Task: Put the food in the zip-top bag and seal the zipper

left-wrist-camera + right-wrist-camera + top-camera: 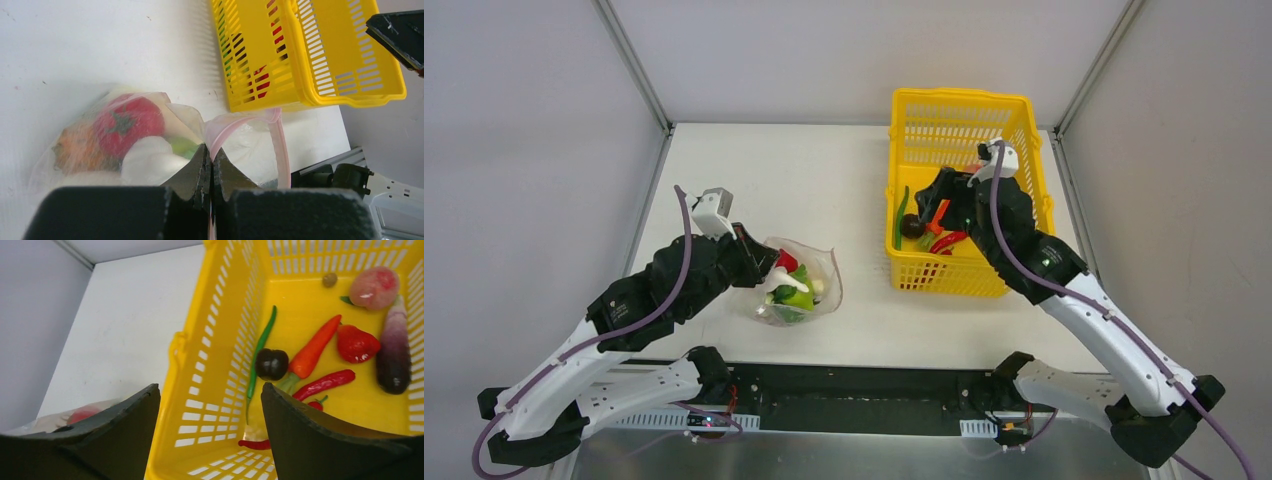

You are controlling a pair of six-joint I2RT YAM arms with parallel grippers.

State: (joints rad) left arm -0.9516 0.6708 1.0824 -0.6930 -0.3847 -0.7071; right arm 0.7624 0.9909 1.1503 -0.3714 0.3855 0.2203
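Observation:
The clear zip-top bag [809,285] lies on the table left of centre, holding a red tomato [127,125], a white radish [150,160] and green and orange pieces. My left gripper [211,159] is shut on the bag's pink zipper strip [280,150] at the mouth edge; it also shows in the top view [764,262]. My right gripper [210,410] is open and empty, hovering over the near left wall of the yellow basket [1024,130]. More food lies in the basket: an orange carrot [315,350], a dark round piece [271,363], a green bean, red chillies, an eggplant [395,360].
The basket stands at the back right of the white table [824,180]. Grey enclosure walls and metal posts bound the table. The black rail with the arm bases runs along the near edge [854,395].

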